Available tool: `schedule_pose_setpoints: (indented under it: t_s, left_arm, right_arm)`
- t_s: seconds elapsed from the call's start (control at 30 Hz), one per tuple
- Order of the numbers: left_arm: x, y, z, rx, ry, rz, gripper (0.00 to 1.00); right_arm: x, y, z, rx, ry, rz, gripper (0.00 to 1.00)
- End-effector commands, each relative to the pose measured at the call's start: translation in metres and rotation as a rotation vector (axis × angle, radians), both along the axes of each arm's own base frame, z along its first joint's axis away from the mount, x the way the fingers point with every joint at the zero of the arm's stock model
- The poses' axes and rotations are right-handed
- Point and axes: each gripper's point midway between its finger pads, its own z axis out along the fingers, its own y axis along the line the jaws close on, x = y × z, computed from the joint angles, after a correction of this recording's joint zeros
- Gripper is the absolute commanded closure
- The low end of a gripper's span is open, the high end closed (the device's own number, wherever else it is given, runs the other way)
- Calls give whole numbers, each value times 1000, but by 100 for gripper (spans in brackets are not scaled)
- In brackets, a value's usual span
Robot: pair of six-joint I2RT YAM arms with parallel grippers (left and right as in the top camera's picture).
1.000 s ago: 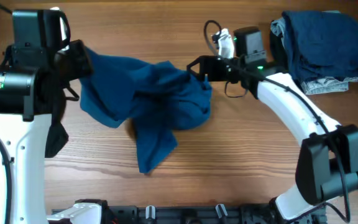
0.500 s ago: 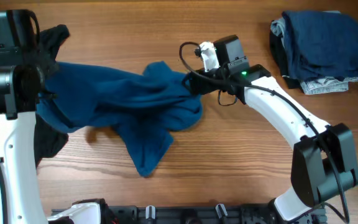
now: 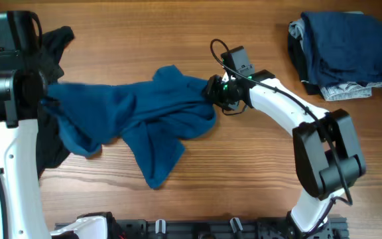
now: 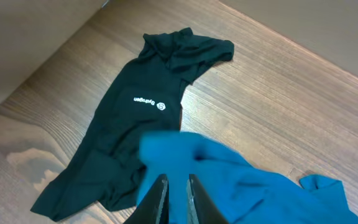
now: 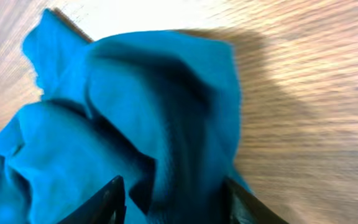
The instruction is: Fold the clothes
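Observation:
A blue garment lies stretched and rumpled across the middle of the table. My left gripper holds its left edge; in the left wrist view the narrow jaws are shut on blue cloth. My right gripper is at the garment's right end. In the right wrist view its fingers stand apart around a bunched fold of the blue garment, not pinching it.
A black garment with a white logo lies at the far left under my left arm. A stack of folded dark blue and grey clothes sits at the back right. Bare wood shows along the front.
My left gripper pulled the blue garment leftward, stretching it out. The right gripper dropped to the table and narrowed its jaws.

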Motion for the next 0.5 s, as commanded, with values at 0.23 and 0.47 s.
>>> schedule_pose_setpoints:
  t_s: [0.23, 0.47]
  left_arm:
    - [-2, -1, 6, -22, -31, 8, 89]
    - [19, -39, -21, -210, 21, -138, 96]
  right_arm:
    - [16, 1, 6, 11, -99, 97, 96]
    - [65, -82, 144, -103, -446, 106, 96]
